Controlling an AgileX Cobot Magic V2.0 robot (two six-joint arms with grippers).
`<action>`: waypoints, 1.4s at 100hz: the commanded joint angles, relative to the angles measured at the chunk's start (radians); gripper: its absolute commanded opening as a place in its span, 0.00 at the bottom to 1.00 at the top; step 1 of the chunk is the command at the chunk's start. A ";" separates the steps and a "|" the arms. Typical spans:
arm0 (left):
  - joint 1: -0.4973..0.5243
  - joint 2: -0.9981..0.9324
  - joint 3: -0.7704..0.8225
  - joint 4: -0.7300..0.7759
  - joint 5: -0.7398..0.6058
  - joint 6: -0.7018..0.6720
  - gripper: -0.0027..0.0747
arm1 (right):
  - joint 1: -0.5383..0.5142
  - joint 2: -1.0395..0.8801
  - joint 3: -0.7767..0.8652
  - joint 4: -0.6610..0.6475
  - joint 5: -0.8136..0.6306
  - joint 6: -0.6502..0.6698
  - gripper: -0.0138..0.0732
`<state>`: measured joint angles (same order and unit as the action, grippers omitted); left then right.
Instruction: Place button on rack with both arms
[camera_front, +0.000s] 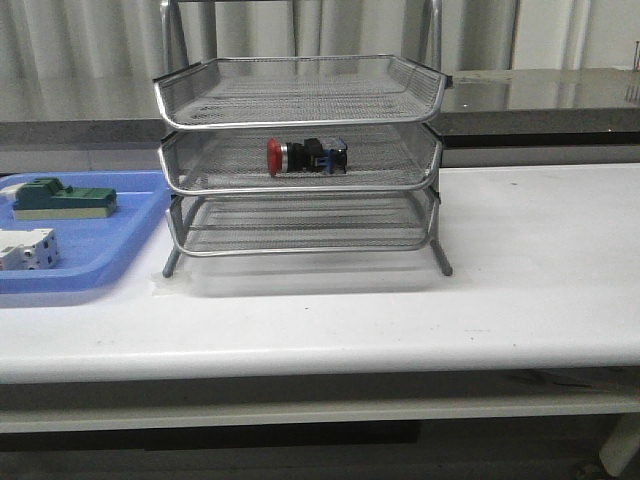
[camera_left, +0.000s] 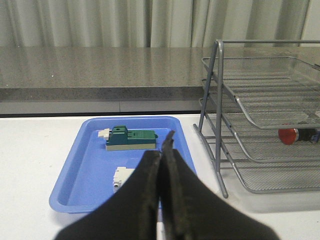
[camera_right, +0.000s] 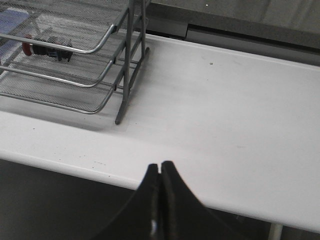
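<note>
Lying sideways mid-rack (camera_front: 300, 160), likely light, rigid, roll-prone button (camera_front: 306, 156), best pinched across black body; left claw (camera_left: 164, 150) and right claw (camera_right: 160, 172) pressed together, empty.

All 3 views share the rack (camera_front: 300, 160).

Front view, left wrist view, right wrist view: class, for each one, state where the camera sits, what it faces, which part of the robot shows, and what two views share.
Front view: looks forward over the white table at the rack; no robot part shows.
Left wrist view: on the left arm, facing the blue tray and the rack's side; the shut left pincer shows.
Right wrist view: on the right arm, looking down at the table edge and a rack corner; the shut right pincer shows.
Shared: all three show the button on the rack's middle tier.
</note>
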<state>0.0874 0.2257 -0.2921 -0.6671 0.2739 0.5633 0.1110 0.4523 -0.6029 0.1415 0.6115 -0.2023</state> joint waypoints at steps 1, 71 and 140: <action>0.004 0.009 -0.027 -0.021 -0.067 -0.004 0.01 | -0.005 0.004 -0.026 -0.002 -0.072 0.003 0.09; 0.004 0.009 -0.027 -0.021 -0.067 -0.004 0.01 | -0.005 -0.297 0.409 -0.130 -0.507 0.158 0.09; 0.004 0.011 -0.027 -0.021 -0.067 -0.004 0.01 | -0.067 -0.479 0.631 -0.150 -0.590 0.158 0.09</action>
<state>0.0874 0.2242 -0.2921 -0.6671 0.2739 0.5633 0.0511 -0.0081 0.0248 0.0060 0.1162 -0.0416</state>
